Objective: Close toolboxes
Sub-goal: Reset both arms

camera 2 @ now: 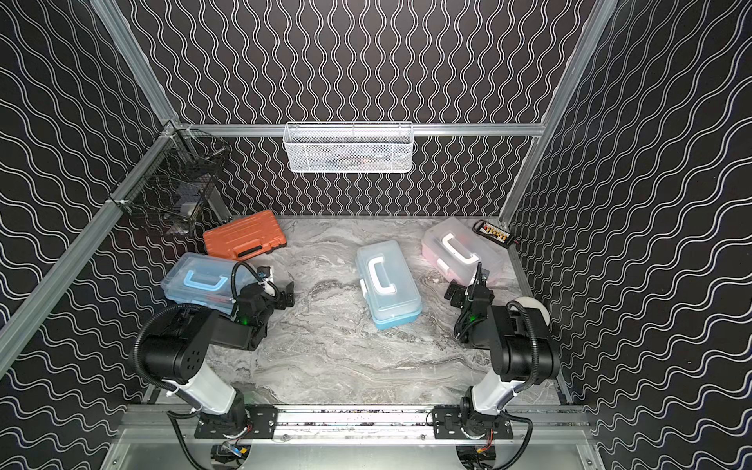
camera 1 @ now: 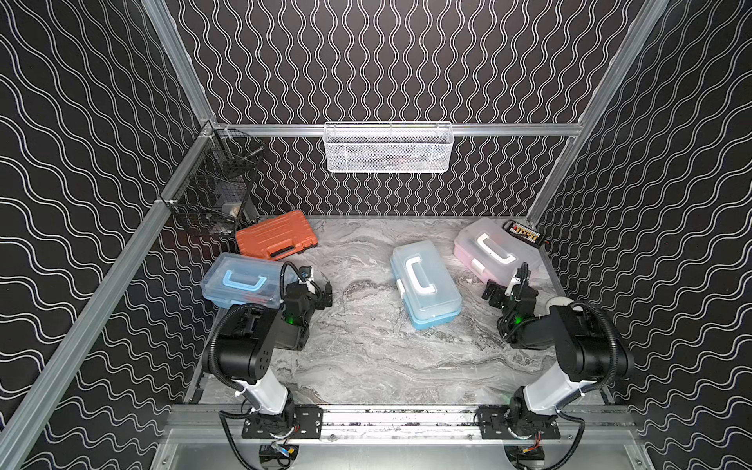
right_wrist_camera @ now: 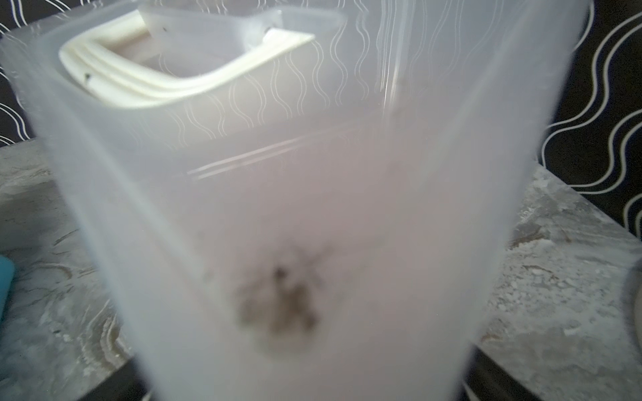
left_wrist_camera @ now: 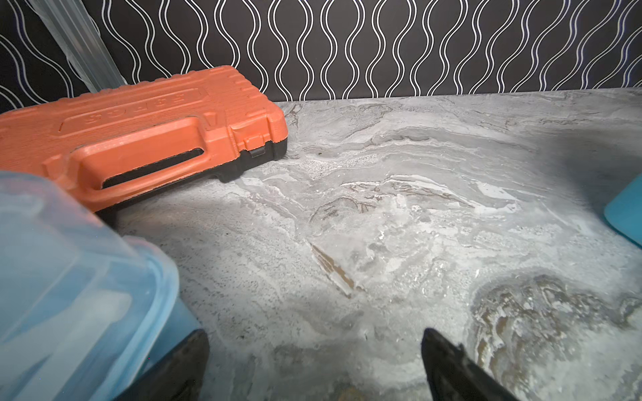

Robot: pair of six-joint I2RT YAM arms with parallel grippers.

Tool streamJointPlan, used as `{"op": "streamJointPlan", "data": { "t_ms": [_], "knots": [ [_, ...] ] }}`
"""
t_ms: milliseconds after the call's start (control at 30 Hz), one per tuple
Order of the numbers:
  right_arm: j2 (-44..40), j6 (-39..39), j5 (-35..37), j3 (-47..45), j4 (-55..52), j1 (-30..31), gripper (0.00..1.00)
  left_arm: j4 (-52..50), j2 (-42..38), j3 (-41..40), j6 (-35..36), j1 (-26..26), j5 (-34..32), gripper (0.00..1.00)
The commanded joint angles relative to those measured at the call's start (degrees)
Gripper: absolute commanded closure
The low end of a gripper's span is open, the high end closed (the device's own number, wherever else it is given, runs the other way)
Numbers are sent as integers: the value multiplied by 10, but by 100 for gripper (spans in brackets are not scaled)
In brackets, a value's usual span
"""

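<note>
In a top view: blue-handled light blue plastic toolbox (camera 1: 244, 280) left of centre, white-handled light blue plastic toolbox (camera 1: 425, 283) centre, pink plastic toolbox (camera 1: 488, 248) right of centre, right gripper (camera 1: 504, 287) spread wide beside it. Left wrist view: left gripper (left_wrist_camera: 316, 335) spread, empty. Right wrist view: pink plastic toolbox fills the frame.

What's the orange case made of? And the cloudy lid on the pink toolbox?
Orange case: looks like hard moulded plastic, matte, with ribs and raised letters. Pink toolbox's lid: probably thin frosted plastic, smooth; the pink base shows through mistily.
</note>
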Motion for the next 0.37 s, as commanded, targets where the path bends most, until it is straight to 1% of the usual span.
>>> {"op": "streamJointPlan", "data": {
  "t_ms": [0, 100, 167, 233, 333],
  "knots": [
    [0, -6, -9, 5, 29, 2, 1, 13, -2, 3, 16, 1, -13, 1],
    [0, -6, -10, 5, 29, 2, 1, 13, -2, 3, 15, 1, -13, 1],
    [1, -28, -55, 9, 23, 2, 1, 14, -2, 3, 15, 1, -13, 1],
    [-2, -36, -41, 16, 2, 15, 1, 13, -2, 3, 15, 1, -13, 1],
    [5, -26, -14, 13, 17, 16, 1, 13, -3, 3, 15, 1, -13, 1]
  ]
}}
